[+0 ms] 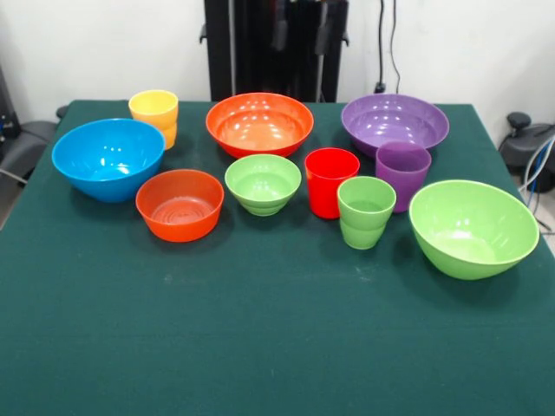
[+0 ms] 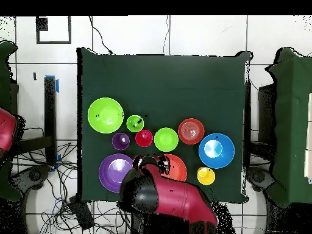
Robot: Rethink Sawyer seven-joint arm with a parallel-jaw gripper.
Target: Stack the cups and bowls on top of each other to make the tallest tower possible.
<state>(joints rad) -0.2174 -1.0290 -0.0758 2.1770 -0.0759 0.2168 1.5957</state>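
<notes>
Nearest the front camera, the large light-green bowl [image 1: 473, 227], light-green cup [image 1: 365, 211], red cup [image 1: 330, 180], small light-green bowl [image 1: 263, 183] and orange-red bowl [image 1: 179, 204] all stand apart, nothing stacked. Behind sit the purple cup [image 1: 402, 174], blue bowl [image 1: 108, 159], yellow cup [image 1: 154, 115], orange bowl [image 1: 259, 124] and purple bowl [image 1: 395, 122]. Overhead, the gripper [image 2: 150, 163] hovers between those last two, its opening impossible to tell; probably best to start with a wide bowl as a steady base.

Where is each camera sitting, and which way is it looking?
Front view: sits across the table, facing the robot; the black pedestal and the gripper's fingers show at the top.
Overhead view: sits above the table, looking straight down; the red and black arm reaches in from the bottom.
Both show the same green table, and the large blue bowl appears in both.
</notes>
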